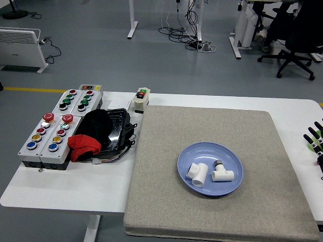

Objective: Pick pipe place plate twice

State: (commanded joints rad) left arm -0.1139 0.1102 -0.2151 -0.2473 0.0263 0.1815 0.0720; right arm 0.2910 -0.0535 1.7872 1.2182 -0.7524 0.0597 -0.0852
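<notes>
A blue plate [187,155] sits on the grey mat [212,126], right of centre. Two white pipe fittings lie in it: a larger elbow piece [197,174] on the left and a tee piece [222,174] with a dark end on the right. My right hand [316,141] shows only as a few black fingertips, spread, at the picture's right edge, well away from the plate and holding nothing. My left hand is out of view.
Grey button boxes [55,126] with coloured buttons stand at the table's left. Beside them a black tray [116,132] holds a black and a red cloth [83,145]. A small switch box [141,99] stands at the mat's far left corner.
</notes>
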